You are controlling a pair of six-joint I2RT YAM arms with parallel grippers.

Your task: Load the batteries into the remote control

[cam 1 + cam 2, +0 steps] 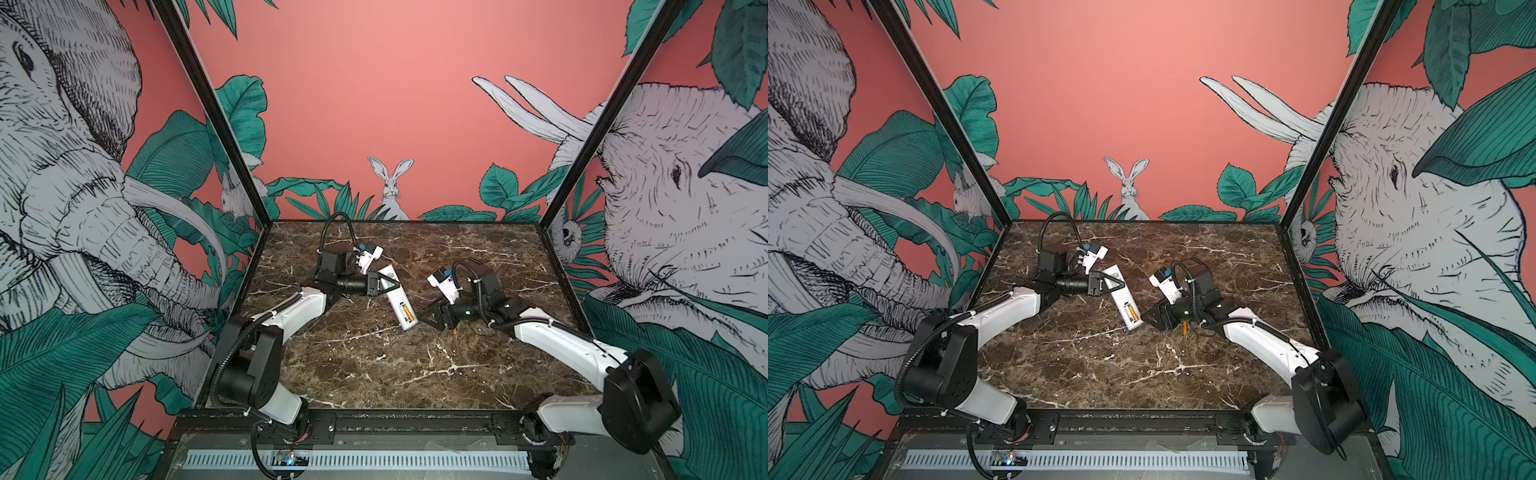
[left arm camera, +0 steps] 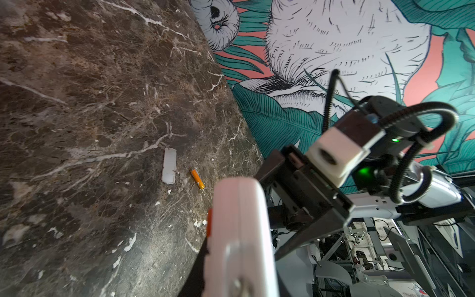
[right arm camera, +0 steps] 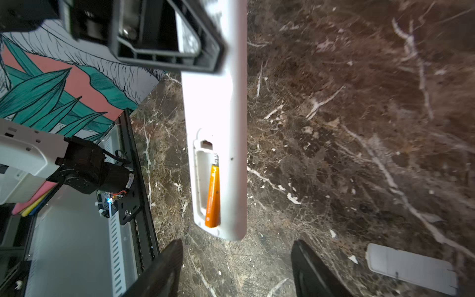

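The brown marble tabletop (image 1: 374,374) fills the floor of the booth, and both arms reach in over it from the near edge. The left arm (image 1: 291,311) stretches toward the middle, and the left fingers (image 1: 392,284) are clenched across the upper half of the remote control (image 1: 400,305). The remote control is a slim white bar lying slantwise at the middle of the tabletop in both top views. Its plain back faces up and its battery bay is open at the near end. Whether that end rests on the tabletop or hangs just above it cannot be told.

The right arm (image 1: 557,336) comes in from the other side. The right fingers (image 1: 433,318) are released and spread wide, holding nothing. They sit just beside the open end of the remote control and point at it.

A flat white battery cover (image 3: 411,270) lies on the tabletop close to the right fingers, apart from the remote control.

One orange battery (image 3: 212,195) sits lengthwise in the bay, along one side, and the slot next to it is bare. The loose battery (image 2: 197,178) lies on the tabletop just beside the cover. In a top view only its orange tip (image 1: 1184,328) peeks out from under the right arm's wrist.
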